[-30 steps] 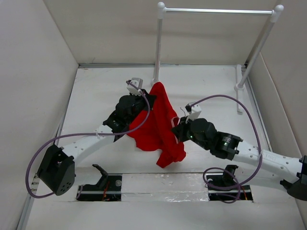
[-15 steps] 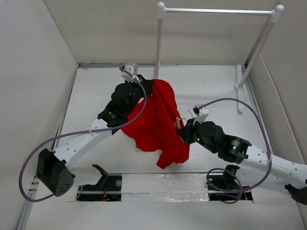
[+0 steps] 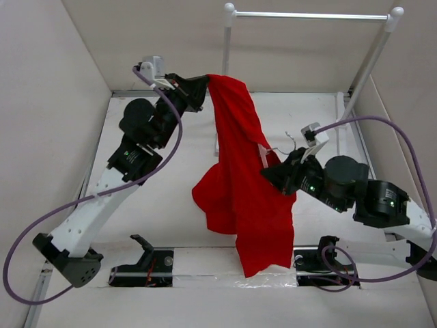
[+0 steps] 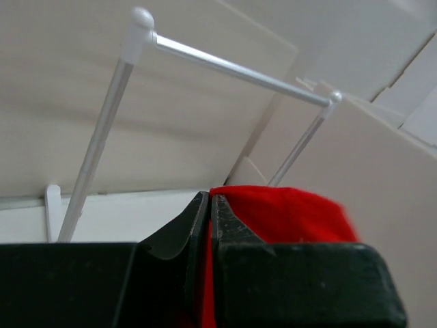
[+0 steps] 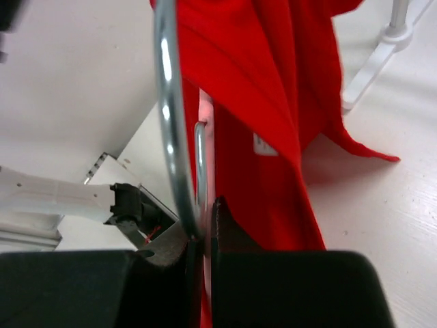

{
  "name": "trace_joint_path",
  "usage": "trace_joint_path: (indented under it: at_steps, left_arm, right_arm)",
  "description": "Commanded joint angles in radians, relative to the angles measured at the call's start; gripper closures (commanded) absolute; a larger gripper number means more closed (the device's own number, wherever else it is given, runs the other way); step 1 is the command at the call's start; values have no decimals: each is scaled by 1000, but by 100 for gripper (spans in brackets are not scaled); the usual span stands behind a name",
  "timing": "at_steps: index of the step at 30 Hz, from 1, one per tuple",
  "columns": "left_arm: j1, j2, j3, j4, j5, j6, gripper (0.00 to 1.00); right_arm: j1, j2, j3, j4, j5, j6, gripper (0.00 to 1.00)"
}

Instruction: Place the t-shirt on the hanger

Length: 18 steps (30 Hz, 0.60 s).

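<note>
The red t-shirt (image 3: 239, 184) hangs in the air as a long drape between my two arms. My left gripper (image 3: 201, 87) is raised high at the back, shut on the shirt's top edge; the left wrist view shows its jaws closed on red cloth (image 4: 287, 212). My right gripper (image 3: 272, 175) is at the shirt's right side, shut on the hanger's pale pink body. A bit of the pale pink hanger (image 5: 205, 113) shows next to the cloth; the rest is hidden inside the shirt. The shirt's white tag (image 5: 265, 145) shows in the right wrist view.
The tall white clothes rack (image 3: 225, 61) with its silver rail (image 3: 307, 15) stands at the back, just behind the raised shirt. Its right foot (image 3: 340, 126) rests on the table. White walls enclose the table on three sides.
Both arms have risen. My left gripper has moved up and back to the left with the shirt, which now hangs stretched out long. My right gripper has moved right with the hanger.
</note>
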Motion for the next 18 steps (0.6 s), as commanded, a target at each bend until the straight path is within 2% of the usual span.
trace_joint_path:
  at_steps: [1, 3, 5, 9, 10, 12, 13, 15, 17, 18]
  left_arm:
    - [22, -64, -16, -2, -64, 13, 100]
    - [22, -76, -47, -2, -61, 7, 100]
    - [22, -77, -44, -7, -53, -3, 100]
    - [22, -84, -13, -21, -85, -4, 100]
    - [22, -79, -9, -25, -99, 0, 100]
    - [33, -59, 2, -42, -109, 6, 100]
    - [44, -51, 2, -47, -109, 6, 100]
    - [44, -48, -18, -50, -109, 6, 100]
    - [44, -54, -35, -33, -109, 0, 100]
    - [44, -54, -35, -31, -109, 0, 100]
  right_arm:
    - [14, 3, -155, -39, -1, 11, 100]
    - [14, 11, -157, -46, -52, 9, 100]
    - [14, 17, -70, -117, -66, 5, 100]
    - [49, -9, 71, -232, 19, 15, 100]
    - [60, -47, 65, -223, 32, 21, 100]
    - [60, -89, -55, -162, 33, 38, 100]
    - [60, -98, -104, -114, 19, 40, 100]
    - [45, -66, -174, -128, 26, 51, 100]
    - [45, -52, -153, -183, 84, 55, 100]
    - [55, -58, -73, -191, 91, 42, 100]
